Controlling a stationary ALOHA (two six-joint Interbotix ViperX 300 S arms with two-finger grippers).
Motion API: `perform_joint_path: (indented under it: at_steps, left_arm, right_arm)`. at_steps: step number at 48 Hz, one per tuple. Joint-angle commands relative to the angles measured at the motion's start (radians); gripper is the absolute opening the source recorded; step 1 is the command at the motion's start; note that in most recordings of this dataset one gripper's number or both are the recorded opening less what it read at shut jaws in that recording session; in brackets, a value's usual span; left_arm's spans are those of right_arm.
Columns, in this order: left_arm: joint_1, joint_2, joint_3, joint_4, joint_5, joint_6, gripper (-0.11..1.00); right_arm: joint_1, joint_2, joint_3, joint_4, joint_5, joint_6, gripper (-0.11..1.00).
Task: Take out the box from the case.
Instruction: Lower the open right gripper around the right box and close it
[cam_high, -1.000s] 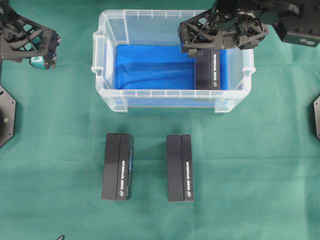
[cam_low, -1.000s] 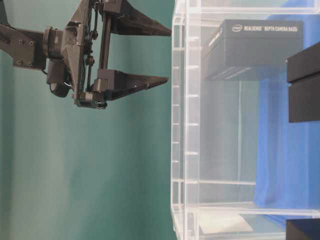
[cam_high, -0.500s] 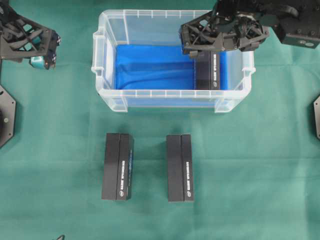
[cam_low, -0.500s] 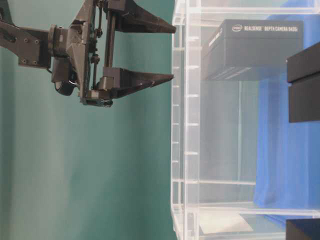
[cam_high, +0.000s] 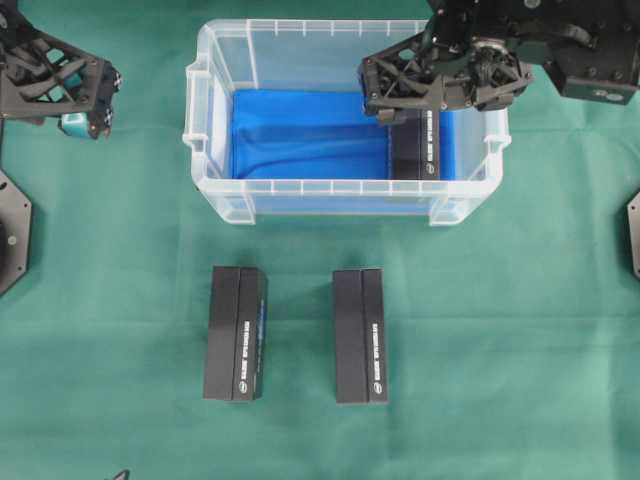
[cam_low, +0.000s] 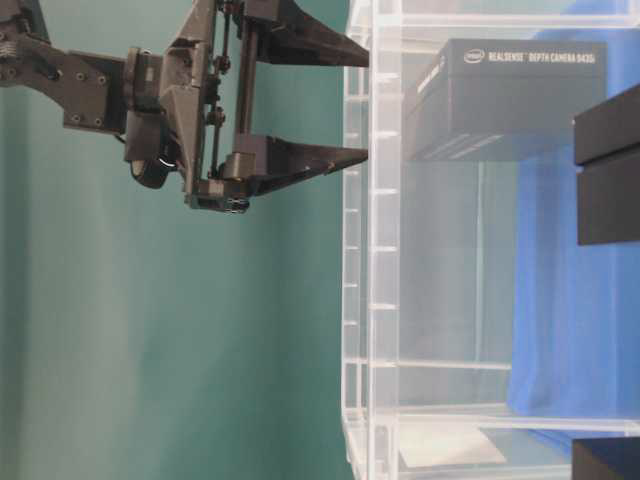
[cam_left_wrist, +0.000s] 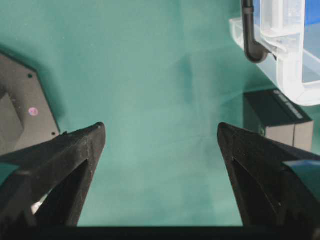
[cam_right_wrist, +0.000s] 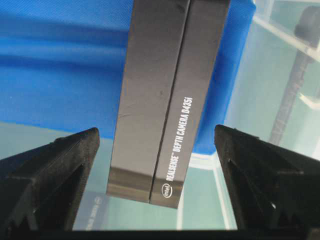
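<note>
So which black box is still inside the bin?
The box at the bin's right end, lying on the blue cloth under the right hand. The other two boxes lie outside on the green table.

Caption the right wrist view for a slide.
Open right gripper poised over the black box lying on blue cloth inside the case.

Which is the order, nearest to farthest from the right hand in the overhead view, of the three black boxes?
1. The box in the case, directly under the right hand.
2. The right box on the table, in front of the case.
3. The left box on the table, farther left.
</note>
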Motion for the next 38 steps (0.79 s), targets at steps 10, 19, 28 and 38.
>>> perform_joint_path:
  at_steps: [10, 19, 28, 38]
  left_arm:
    - [-0.002, -0.014, -0.011, -0.003, -0.003, 0.002, 0.97]
    - [-0.008, -0.012, -0.011, -0.003, -0.003, 0.002, 0.97]
    - [-0.009, -0.012, -0.011, -0.003, -0.003, 0.003, 0.97]
    - [-0.008, -0.012, -0.011, -0.003, -0.003, 0.006, 0.97]
  right_arm:
    - [0.003, 0.018, -0.005, -0.003, -0.021, 0.002, 0.91]
    - [0.003, 0.037, 0.000, -0.003, -0.031, 0.002, 0.91]
    - [0.003, 0.044, 0.012, -0.003, -0.032, 0.003, 0.91]
    - [0.003, 0.057, 0.037, -0.002, -0.077, 0.026, 0.91]
